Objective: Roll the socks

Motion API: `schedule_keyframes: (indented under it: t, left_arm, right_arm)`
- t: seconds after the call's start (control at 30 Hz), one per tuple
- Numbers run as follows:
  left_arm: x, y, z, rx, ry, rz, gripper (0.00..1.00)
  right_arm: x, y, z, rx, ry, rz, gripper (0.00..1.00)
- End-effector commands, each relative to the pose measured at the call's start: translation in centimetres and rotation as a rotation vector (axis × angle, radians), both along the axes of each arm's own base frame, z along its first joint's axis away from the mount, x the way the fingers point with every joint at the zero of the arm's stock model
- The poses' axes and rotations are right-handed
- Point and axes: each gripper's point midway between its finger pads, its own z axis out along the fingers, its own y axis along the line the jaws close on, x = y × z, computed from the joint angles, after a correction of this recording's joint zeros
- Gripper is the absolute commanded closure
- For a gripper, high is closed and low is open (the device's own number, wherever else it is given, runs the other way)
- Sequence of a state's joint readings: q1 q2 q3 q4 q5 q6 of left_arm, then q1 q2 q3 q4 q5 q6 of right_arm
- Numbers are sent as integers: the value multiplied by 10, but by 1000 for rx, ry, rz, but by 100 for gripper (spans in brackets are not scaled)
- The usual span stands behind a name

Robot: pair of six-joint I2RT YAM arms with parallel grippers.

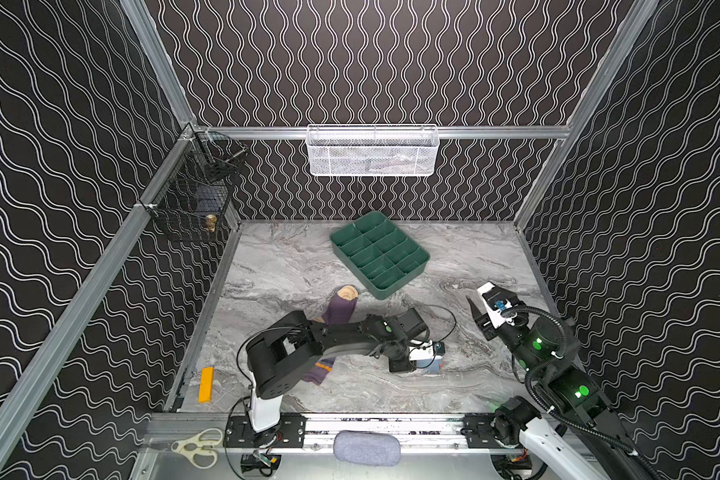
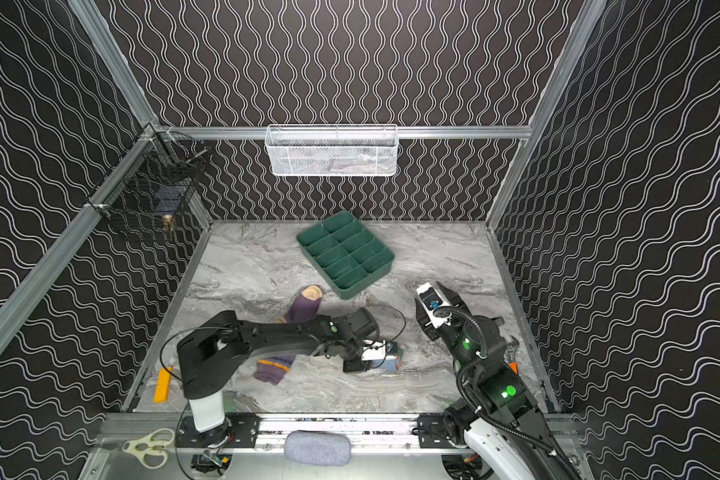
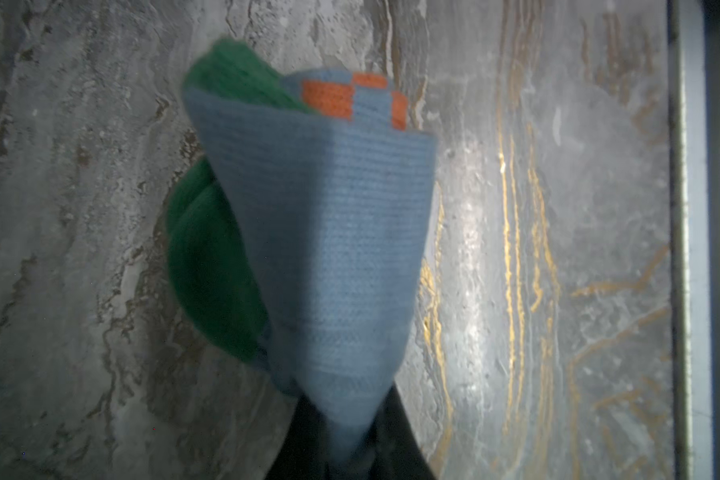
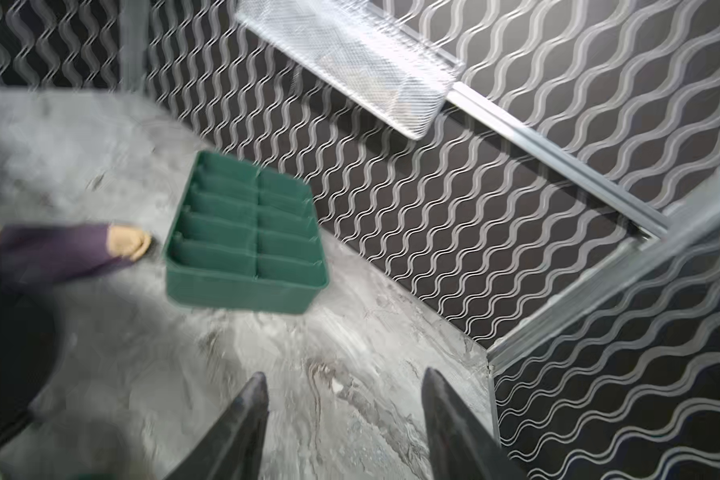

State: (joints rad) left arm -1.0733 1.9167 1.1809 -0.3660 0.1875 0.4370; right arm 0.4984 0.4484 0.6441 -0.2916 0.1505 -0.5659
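Front rail: the aluminium front rail (image 1: pixel 350 424) closes off the grey marble table (image 1: pixel 454 249) on the near side of the green divided plastic tray (image 1: pixel 406 277). Don't let a sock spill past it.
Left gripper: the left gripper (image 3: pixel 350 453) is clenched on one bunched end of the light blue ribbed sock with green toe and orange stripes (image 3: pixel 321 249). It sits between the tray and the rail, well apart from the tray.
Blue sock handling: expect it to be light, soft and floppy. It is folded loosely over itself and would probably fall open if you let go, so pinch through every layer. You cannot tell whether it rests on the marble.
Purple sock: the purple ribbed sock with tan toe (image 1: pixel 339 309) lies flat, partly under the black left arm (image 1: pixel 341 336). Its toe is near the tray's nearest corner and its striped cuff points toward the rail. Take it at the toe or cuff; the knit will likely drag rather than slide.
Right gripper: the right gripper (image 4: pixel 345 374) hangs released and empty over bare marble to the right of the tray.
Open room: you have bare table to the right of the tray and between the tray and the rail. The tray's wall is the likeliest snag.
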Motion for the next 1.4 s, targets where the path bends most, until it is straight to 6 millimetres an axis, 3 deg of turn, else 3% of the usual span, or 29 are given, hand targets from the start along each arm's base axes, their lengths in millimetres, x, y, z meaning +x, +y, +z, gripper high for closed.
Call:
schedule_keyframes:
  t: [0.0,0.17,0.37,0.53,0.7,0.87,1.07,1.27,1.33,1.37]
  left_arm:
    - [-32,67,-39,322,220,92,100]
    - [-18,67,-49,375,289,169,100]
    - [-1,67,-51,416,290,227,100]
    - [11,65,-46,416,240,253,100]
    - [13,66,-43,418,231,253,100]
    - [12,65,-40,419,235,235,100]
    - [11,61,-38,400,245,225,100]
    - [6,61,-37,390,263,198,100]
    - [4,60,-36,384,267,188,100]
    - [4,60,-35,380,266,186,100]
  right_arm:
    - [-21,12,-33,-183,72,152,41]
    - [-48,19,-61,-343,88,319,39]
    - [-63,9,-128,-561,228,403,38]
    - [-75,22,-165,-607,259,509,38]
    - [-78,40,-188,-668,259,568,37]
    - [-70,64,-207,-801,269,565,37]
    - [-39,74,-227,-911,281,466,36]
    - [-22,65,-249,-996,276,396,34]
    - [-21,62,-253,-1003,291,393,39]
    - [-23,61,-256,-1012,310,400,46]
